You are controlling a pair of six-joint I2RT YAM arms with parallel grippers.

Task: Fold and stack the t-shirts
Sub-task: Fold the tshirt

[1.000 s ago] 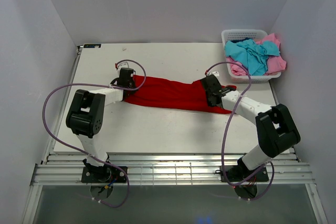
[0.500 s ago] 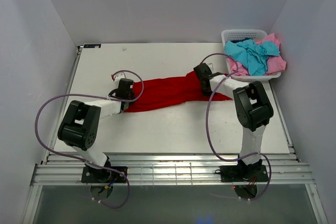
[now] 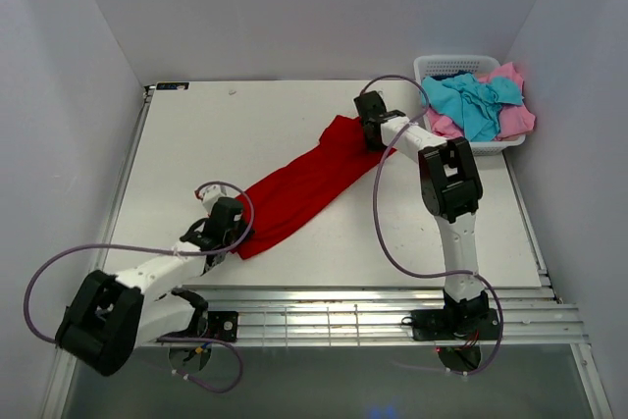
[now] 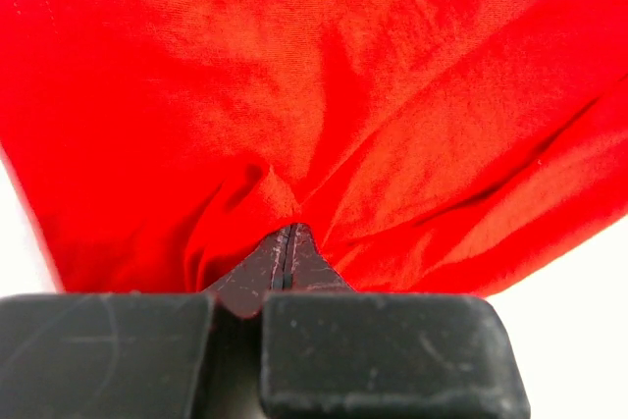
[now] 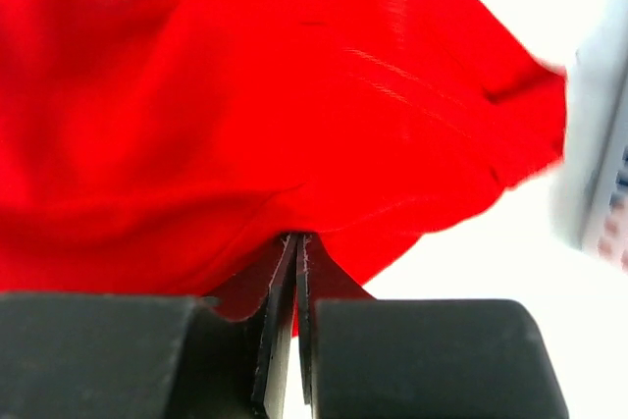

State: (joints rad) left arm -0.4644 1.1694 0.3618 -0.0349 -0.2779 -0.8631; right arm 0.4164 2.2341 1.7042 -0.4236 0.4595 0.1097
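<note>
The red t-shirt is stretched between the claws. One end is pinched in the fully closed left gripper, the other end in the fully closed right gripper.

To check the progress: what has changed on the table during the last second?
The left gripper pulled its end of the red t-shirt toward the near edge; the right gripper carried the other end toward the far side. The shirt, earlier stretched sideways, now lies diagonally. Both grippers stayed shut on it; the turquoise shirt and pink shirt in the basket did not move.
</note>
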